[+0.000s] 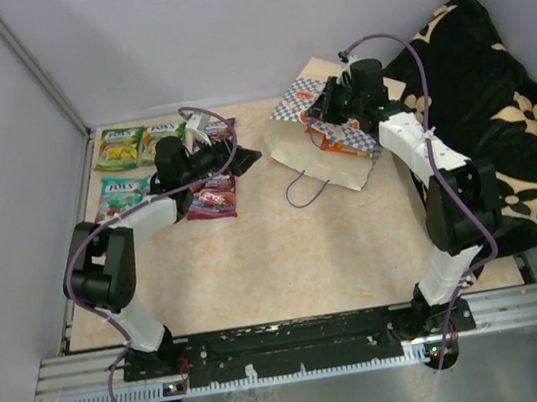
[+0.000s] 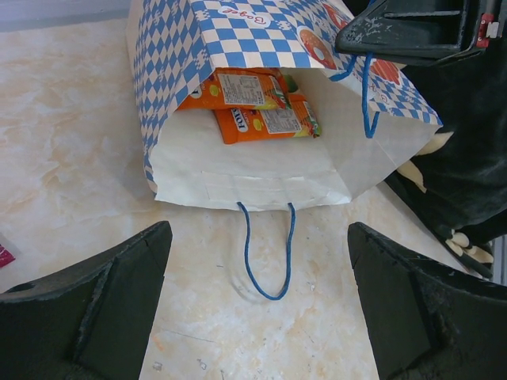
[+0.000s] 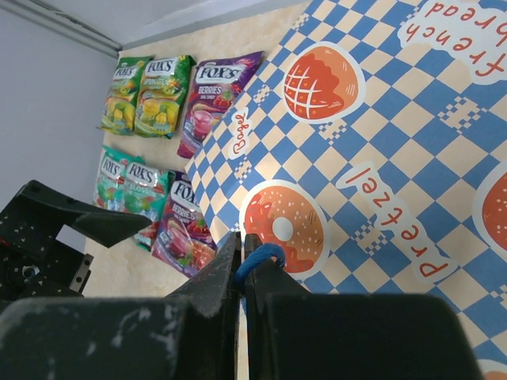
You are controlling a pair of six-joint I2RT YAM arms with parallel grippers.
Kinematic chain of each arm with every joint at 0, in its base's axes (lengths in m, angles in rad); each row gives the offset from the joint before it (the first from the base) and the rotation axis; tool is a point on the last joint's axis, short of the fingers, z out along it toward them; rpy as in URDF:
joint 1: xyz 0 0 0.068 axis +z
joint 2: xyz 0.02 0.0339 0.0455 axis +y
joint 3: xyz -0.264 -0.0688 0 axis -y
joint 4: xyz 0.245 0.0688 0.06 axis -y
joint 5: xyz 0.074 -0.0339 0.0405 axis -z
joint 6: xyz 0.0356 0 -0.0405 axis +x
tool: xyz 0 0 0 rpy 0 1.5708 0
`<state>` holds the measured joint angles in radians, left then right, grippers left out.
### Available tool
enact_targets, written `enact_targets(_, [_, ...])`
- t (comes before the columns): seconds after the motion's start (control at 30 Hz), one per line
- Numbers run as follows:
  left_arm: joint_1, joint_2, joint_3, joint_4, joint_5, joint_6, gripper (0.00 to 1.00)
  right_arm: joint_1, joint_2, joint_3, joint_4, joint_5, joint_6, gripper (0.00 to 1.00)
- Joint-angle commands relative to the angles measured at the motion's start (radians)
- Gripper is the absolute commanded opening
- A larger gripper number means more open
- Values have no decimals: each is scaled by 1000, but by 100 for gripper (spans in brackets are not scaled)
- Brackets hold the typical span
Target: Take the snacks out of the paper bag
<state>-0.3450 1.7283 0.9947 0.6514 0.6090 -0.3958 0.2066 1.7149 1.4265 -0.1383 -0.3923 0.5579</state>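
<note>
The right end effector [image 3: 243,249] is clenched on the bag's upper handle [image 3: 265,255], the blue cord pinched between its closed fingers, just over the checkered top side of the bag [image 2: 253,178]; in the left wrist view it sits at the upper right of the frame with the cord hanging down from it. The left end effector [image 2: 257,305] is released and grasps nothing; its two dark fingers [image 2: 95,309] are spread wide at the bottom corners of its own view, above the worktop [image 1: 287,259] and facing the bag's mouth. The bag lies on its side in the upper middle of the top view, its mouth gaping toward the left arm; two orange pouches [image 2: 249,107] lie inside it, one overlapping the other; the lower handle [image 2: 265,253] lies in a loop on the worktop just in front of the mouth. At the upper left of the top view, out on the worktop, lie two green pouches [image 1: 119,148], with teal pouches [image 1: 122,195] below them and two purple pouches [image 1: 213,201] beside them; a black cloth [image 1: 500,126] with tan flowers is heaped along the right edge, just beside the bag.
</note>
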Motion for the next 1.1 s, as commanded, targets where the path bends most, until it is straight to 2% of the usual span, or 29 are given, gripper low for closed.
enact_targets(0.0, [0, 14, 18, 5, -8, 12, 98, -6, 14, 76, 8, -1, 37, 0])
enact_targets(0.2, [0, 19, -21, 103, 14, -72, 98, -6, 50, 130, -105, 23, 29, 0])
enact_targets(0.33, [0, 45, -36, 176, 40, -130, 98, -6, 32, 58, -50, 4, 50, 0])
enact_targets(0.4, [1, 53, -26, 170, 41, -132, 98, -6, 17, 0, -7, 5, 66, 0])
enact_targets(0.57, [1, 64, 54, 69, 45, -117, 96, -6, 13, -11, -5, 4, 59, 0])
enact_targets(0.7, [-5, 24, -36, 226, 41, -198, 96, -6, 0, -6, -1, -3, 52, 0])
enact_targets(0.8, [-11, 47, -38, 250, 18, -251, 95, -7, -30, -15, -7, 30, 34, 0])
enact_targets(0.9, [-36, 107, -30, 348, -7, -324, 94, -7, -46, -4, -24, 53, 28, 0])
enact_targets(1.07, [-117, 265, 75, 471, -2, -467, 88, -8, -55, 23, -49, 92, 21, 0])
